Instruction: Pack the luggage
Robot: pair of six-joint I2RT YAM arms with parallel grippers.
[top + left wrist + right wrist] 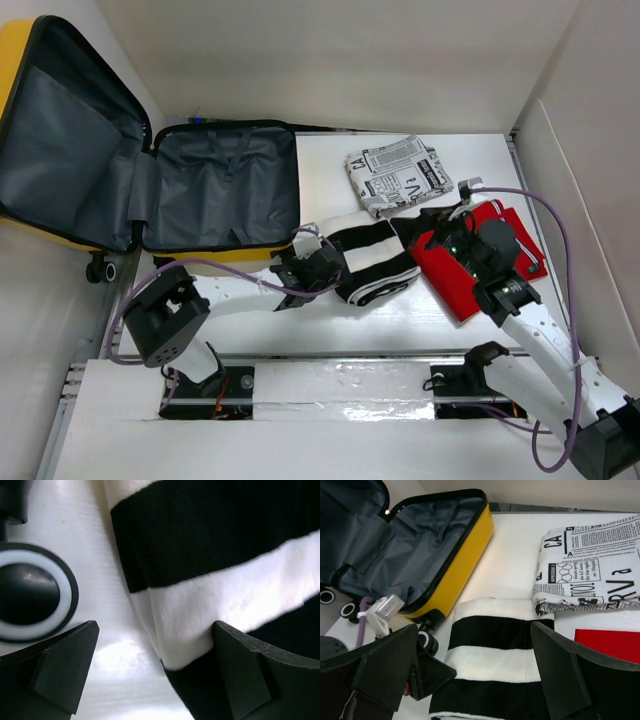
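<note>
The luggage [220, 185] lies open at the upper left of your overhead frame, lid thrown back and grey lining bare (the right wrist view catches its yellow shell [455, 570] at upper left). At center, your left gripper [322, 265] [155, 630] hangs low with jaws spread wide. One finger is above the edge of a black-and-white striped garment [375, 262] [210, 555], the other above the white table [400, 320]. Right of center, your right gripper [440, 235] [474, 627] is likewise spread and holds nothing, poised over the end of a red folded cloth [455, 275] beside the striped garment. A newsprint-patterned cloth [398, 173] [595, 575] rests just beyond both, upper center.
</note>
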